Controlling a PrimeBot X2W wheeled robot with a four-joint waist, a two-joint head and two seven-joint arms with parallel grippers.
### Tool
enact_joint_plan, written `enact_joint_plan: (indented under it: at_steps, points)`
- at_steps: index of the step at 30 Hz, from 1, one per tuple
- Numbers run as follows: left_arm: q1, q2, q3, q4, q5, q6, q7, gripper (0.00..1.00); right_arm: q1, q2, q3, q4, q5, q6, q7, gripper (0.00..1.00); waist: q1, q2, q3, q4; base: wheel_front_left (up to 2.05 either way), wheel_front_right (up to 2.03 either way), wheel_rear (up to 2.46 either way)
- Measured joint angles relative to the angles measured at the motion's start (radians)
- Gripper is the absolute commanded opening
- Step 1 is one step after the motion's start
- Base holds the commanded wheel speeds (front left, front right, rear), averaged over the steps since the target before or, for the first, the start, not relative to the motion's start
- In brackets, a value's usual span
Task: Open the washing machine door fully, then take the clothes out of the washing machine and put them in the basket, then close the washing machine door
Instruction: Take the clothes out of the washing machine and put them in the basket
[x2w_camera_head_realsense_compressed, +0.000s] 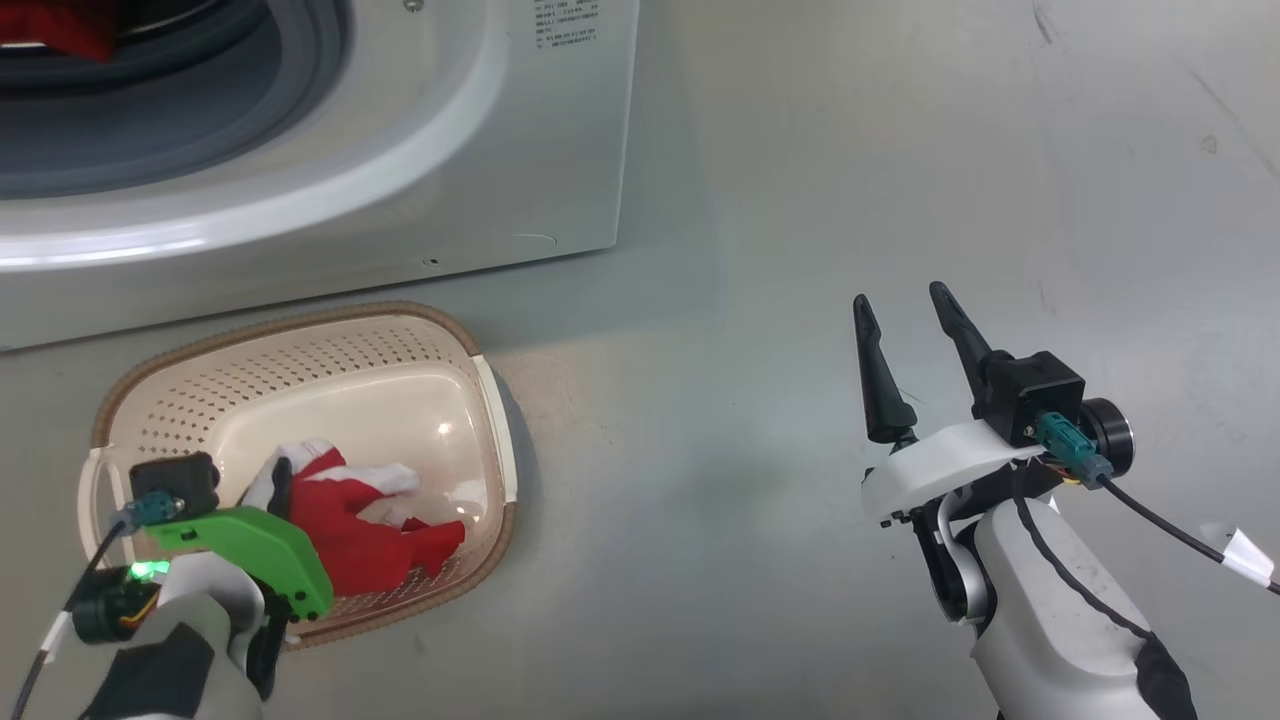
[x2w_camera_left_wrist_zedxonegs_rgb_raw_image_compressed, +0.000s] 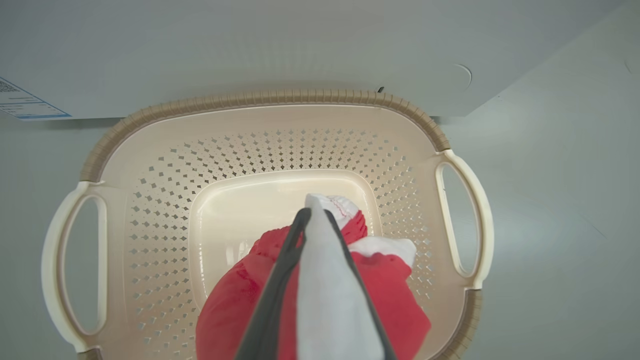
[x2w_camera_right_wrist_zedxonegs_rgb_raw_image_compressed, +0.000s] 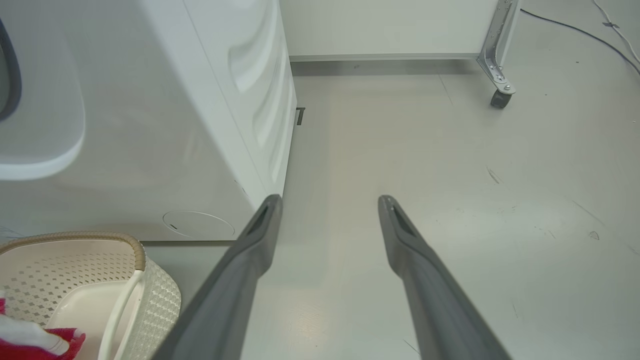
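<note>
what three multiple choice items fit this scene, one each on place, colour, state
1. Where does the basket stand?
A. on the floor before the washer
B. on a table
C. on top of the washer

2. What colour is the basket's rim?
A. blue
B. brown
C. black

3. How is the left pincer?
A. wide open
B. shut on the clothes
C. shut on a bottle

Answers: 1 A, it sits on the floor below the washer's front; 2 B, a brown woven band rings it; 3 B, red and white fabric is pinched in it.
</note>
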Motion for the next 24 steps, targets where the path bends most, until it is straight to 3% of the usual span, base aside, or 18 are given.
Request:
enact_joint_plan:
  at_steps: [18,19,20,21,24]
  points:
    - [-0.141,0.052,0.044,-0.027,-0.013,0.0,-0.034,0.0,-0.054,0.0,0.002,-0.056,-0.002,-0.009,0.0,1.0,0.0,0.0,0.193,-0.027,0.0,0.0,0.0]
    - [-0.142,0.052,0.044,-0.025,-0.013,0.0,-0.035,0.21,-0.06,0.0,0.001,-0.059,-0.002,-0.01,0.0,1.0,0.0,0.0,0.202,-0.028,0.0,0.0,0.0]
    - [-0.143,0.051,0.045,-0.022,-0.013,0.0,-0.035,0.87,-0.064,0.0,0.001,-0.06,-0.002,-0.01,0.0,1.0,0.0,0.0,0.211,-0.03,0.0,0.0,0.0]
    - [-0.143,0.044,0.057,-0.013,-0.019,0.0,-0.039,1.0,-0.066,0.0,-0.005,-0.06,-0.003,-0.01,0.0,1.0,0.0,0.0,0.226,-0.032,0.0,0.0,0.0]
    - [-0.143,0.037,0.059,0.001,-0.023,0.0,-0.044,1.0,-0.067,0.0,-0.011,-0.056,-0.003,-0.016,0.0,1.0,0.0001,0.0,0.235,-0.032,0.0,0.0,0.0]
